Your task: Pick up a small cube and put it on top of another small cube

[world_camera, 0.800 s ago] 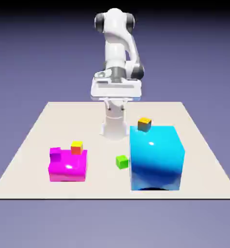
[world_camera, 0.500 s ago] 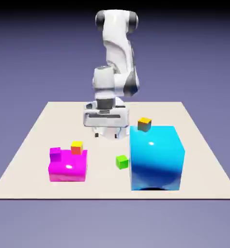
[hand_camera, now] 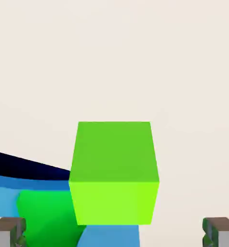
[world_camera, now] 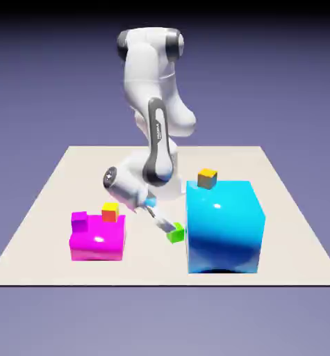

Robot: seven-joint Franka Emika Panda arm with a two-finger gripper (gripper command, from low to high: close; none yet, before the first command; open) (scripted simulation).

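Now the green cube (world_camera: 176, 233) sits on the table (world_camera: 143, 268) just below the centre of the exterior view, near the blue block (world_camera: 224, 226). In the hand view it shows large, low in the middle, between my fingertips (hand_camera: 114, 234). My jaws are spread wide and grip nothing. The orange cube (world_camera: 207, 179), upper right of centre, appears at the blue block's far edge; whether it rests on it or behind it, I can't tell. I judge the reach nearly done; the grasp, lift, carry and placing are left. I count one green cube, one orange, one yellow-and-red (world_camera: 110, 212), one small magenta (world_camera: 79, 221), one blue block and one magenta block (world_camera: 98, 242), lower left.
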